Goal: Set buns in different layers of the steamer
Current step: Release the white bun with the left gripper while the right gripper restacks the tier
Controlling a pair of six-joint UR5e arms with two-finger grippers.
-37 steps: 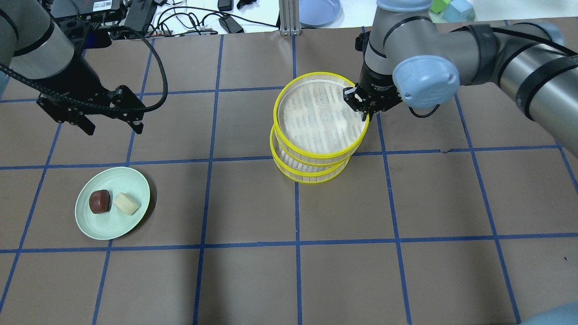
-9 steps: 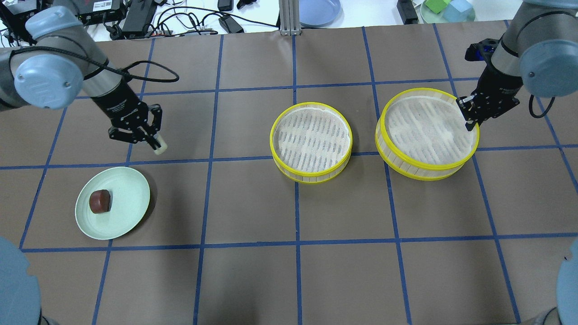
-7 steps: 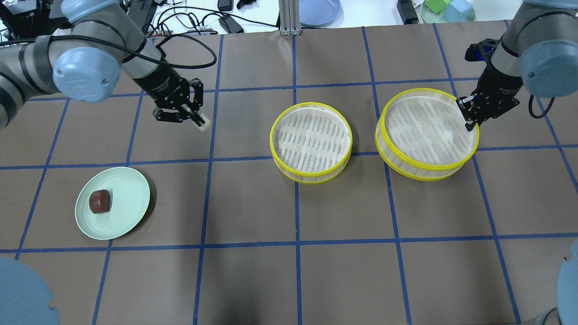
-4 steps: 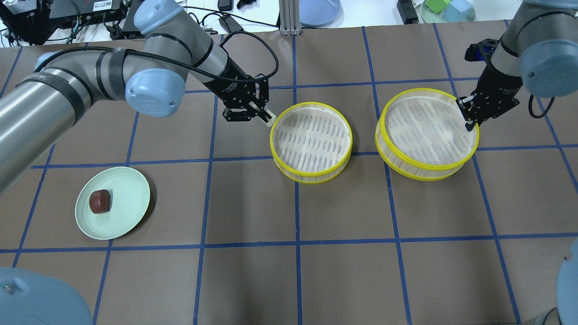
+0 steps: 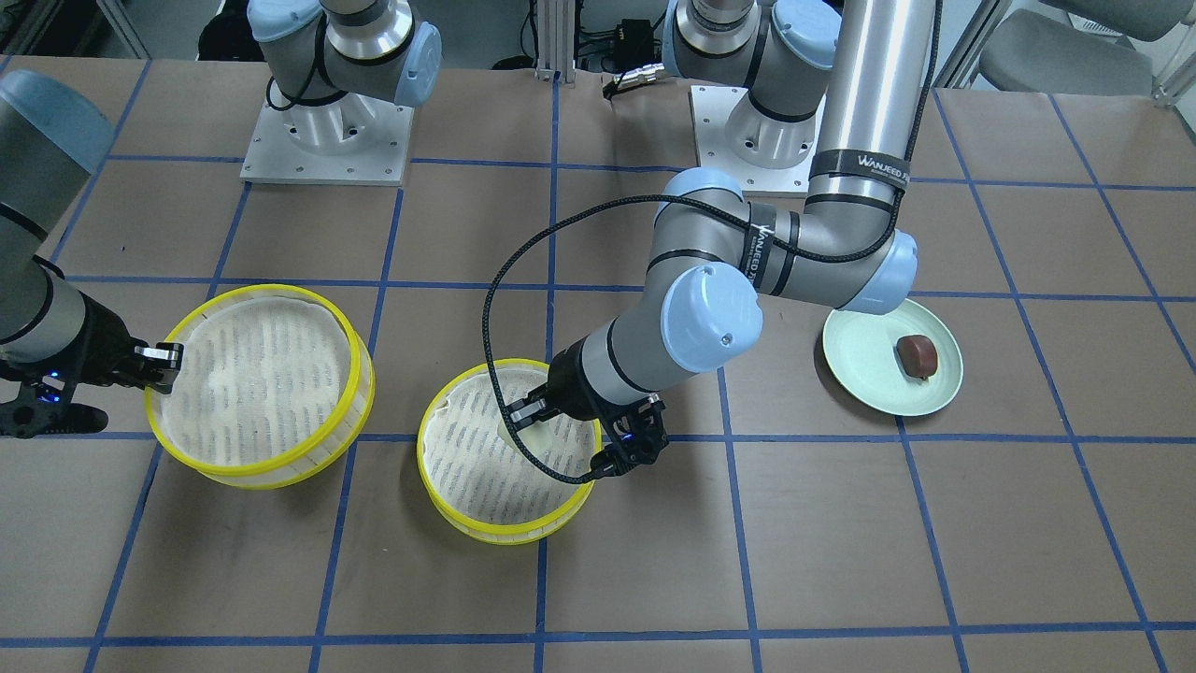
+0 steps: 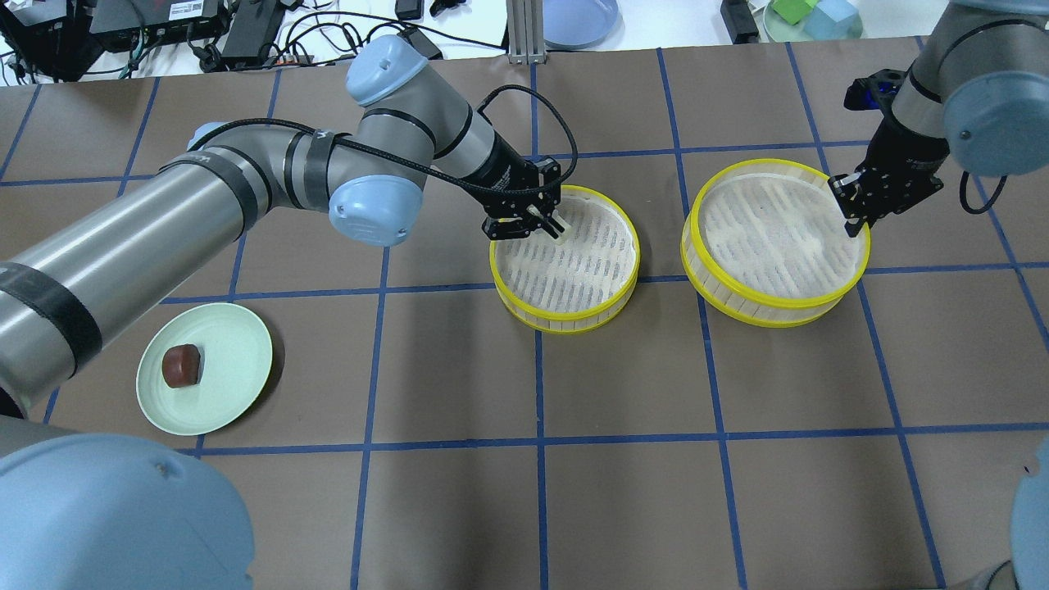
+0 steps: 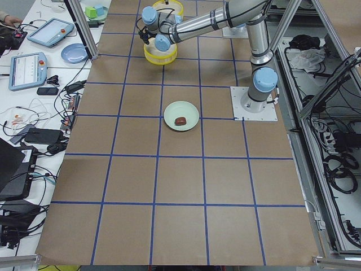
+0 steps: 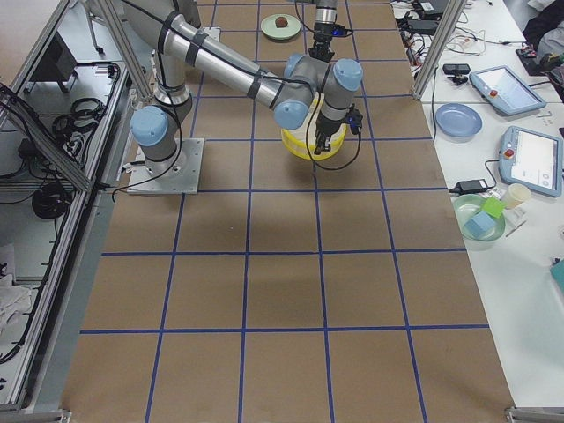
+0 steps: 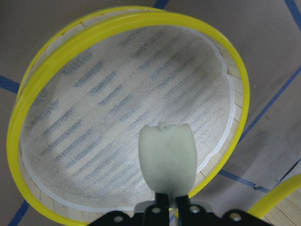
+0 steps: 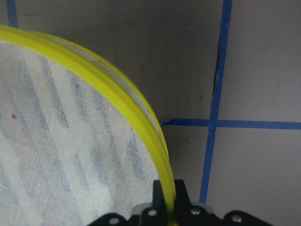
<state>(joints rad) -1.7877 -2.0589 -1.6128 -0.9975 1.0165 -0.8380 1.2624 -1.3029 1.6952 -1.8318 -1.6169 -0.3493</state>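
Left gripper [image 6: 547,226], closed on the cream bun [image 6: 560,234], has crossed from near the plate [image 6: 238,360] to above the mesh of the middle tray [image 6: 565,321], so release looks next. Right gripper [image 6: 852,220] pinches the rim of the other tray [image 6: 770,311]; 1 brown bun [image 6: 181,365] lies on the plate.

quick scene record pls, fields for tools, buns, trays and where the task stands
left tool: shut on white bun, over the centre tray
right tool: shut on the rim of the side tray
white bun: held above the centre tray's mesh, not yet released
brown bun: alone on the green plate
trays: unstacked, side by side, apart, nothing lying in either
task: no bun set down in a tray yet
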